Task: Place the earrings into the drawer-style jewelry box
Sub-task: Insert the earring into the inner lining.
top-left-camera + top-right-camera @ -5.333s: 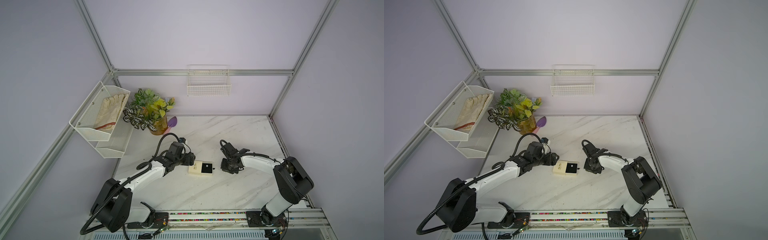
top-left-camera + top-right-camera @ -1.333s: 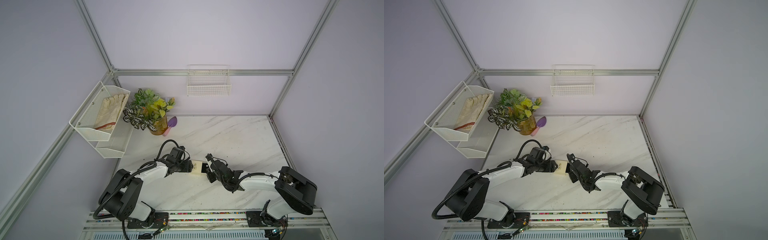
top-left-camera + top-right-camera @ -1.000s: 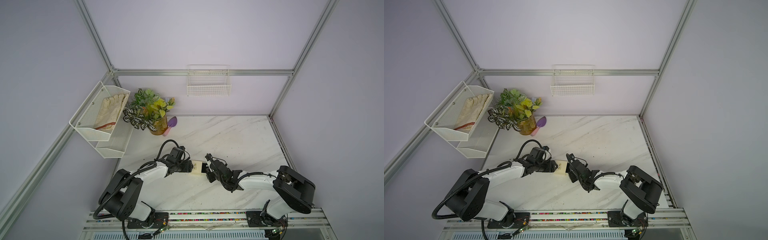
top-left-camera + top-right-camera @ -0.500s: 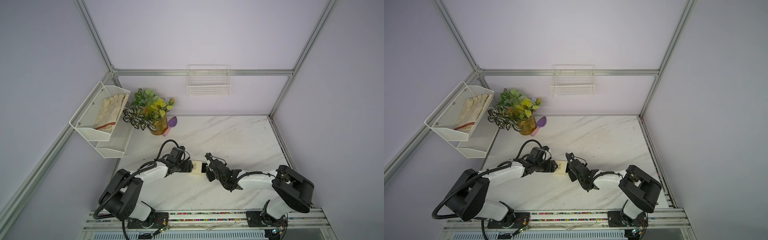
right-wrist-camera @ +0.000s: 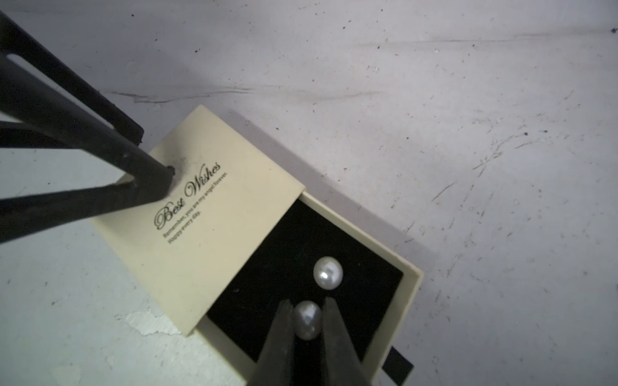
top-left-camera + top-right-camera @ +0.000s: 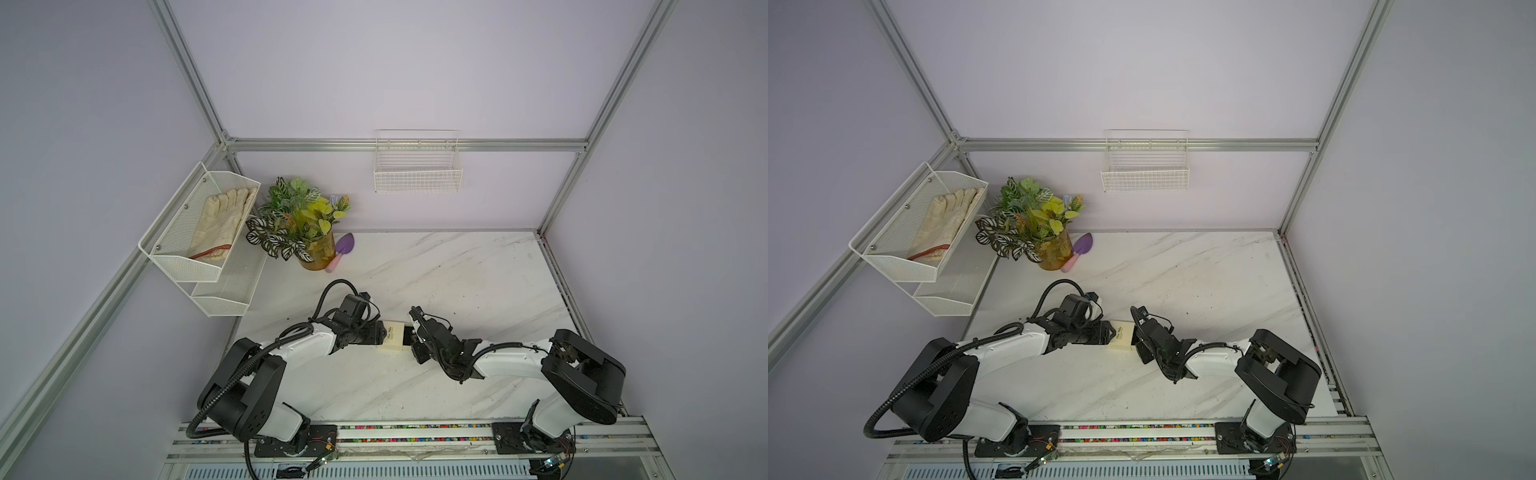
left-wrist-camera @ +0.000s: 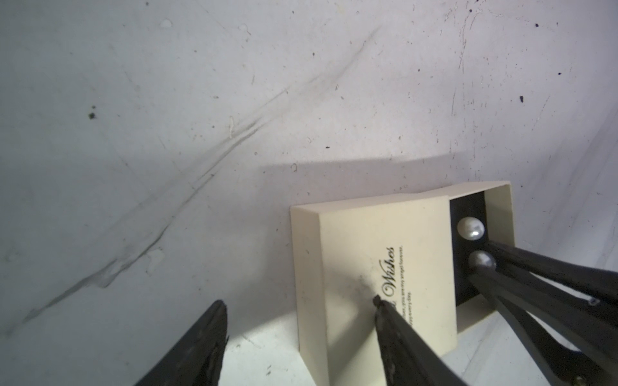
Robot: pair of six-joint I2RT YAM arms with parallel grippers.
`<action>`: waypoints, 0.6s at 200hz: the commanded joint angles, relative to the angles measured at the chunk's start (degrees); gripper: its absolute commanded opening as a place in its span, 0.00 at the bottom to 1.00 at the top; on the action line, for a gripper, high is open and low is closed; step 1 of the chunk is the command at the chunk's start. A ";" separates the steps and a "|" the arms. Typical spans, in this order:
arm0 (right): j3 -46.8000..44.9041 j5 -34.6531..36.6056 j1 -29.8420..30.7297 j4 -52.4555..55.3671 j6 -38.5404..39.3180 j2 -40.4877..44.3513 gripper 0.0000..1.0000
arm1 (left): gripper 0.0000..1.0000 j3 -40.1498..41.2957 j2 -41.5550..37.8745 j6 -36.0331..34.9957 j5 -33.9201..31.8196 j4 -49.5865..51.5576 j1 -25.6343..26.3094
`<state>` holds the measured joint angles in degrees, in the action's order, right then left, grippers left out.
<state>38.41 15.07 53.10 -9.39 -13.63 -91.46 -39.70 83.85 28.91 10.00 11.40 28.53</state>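
The cream drawer-style jewelry box (image 5: 214, 214) lies on the marble table, in both top views (image 6: 394, 336) (image 6: 1121, 335) between my two grippers. Its black-lined tray (image 5: 284, 240) is slid partly out, pull tab (image 5: 398, 367) outward. One pearl-like earring (image 5: 328, 272) (image 7: 470, 228) rests in the tray. My right gripper (image 5: 307, 301) is shut on the other earring (image 5: 307, 320) (image 7: 481, 260), just over the tray's lining. My left gripper (image 7: 297, 301) is open; one of its fingertips (image 5: 157, 177) presses on the box's lettered top, the other stands off the box's side over the table.
A potted plant (image 6: 305, 232) and a purple trowel (image 6: 343, 249) stand at the table's back left. White mesh shelves (image 6: 199, 232) holding a glove hang on the left wall. A wire basket (image 6: 417, 166) hangs on the back wall. Bare marble stretches to the right and front.
Over the last second hardly anything has moved. Since about five seconds ago the right arm has come in from the right of the box to its tray, and the left gripper has settled onto the box.
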 commanded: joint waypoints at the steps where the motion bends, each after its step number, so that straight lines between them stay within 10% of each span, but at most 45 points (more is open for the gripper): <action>1: 0.30 -0.83 0.34 0.28 1.01 0.43 0.01 | 0.70 0.50 1.06 -0.78 -0.40 -1.17 0.16; 120: -0.59 -4.50 0.38 2.17 2.63 1.84 0.00 | 0.70 -0.02 1.41 -0.69 -0.51 -1.19 0.13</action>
<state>38.41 11.86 53.10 -8.67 -12.38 -91.33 -39.70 84.16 28.91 9.98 10.92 28.53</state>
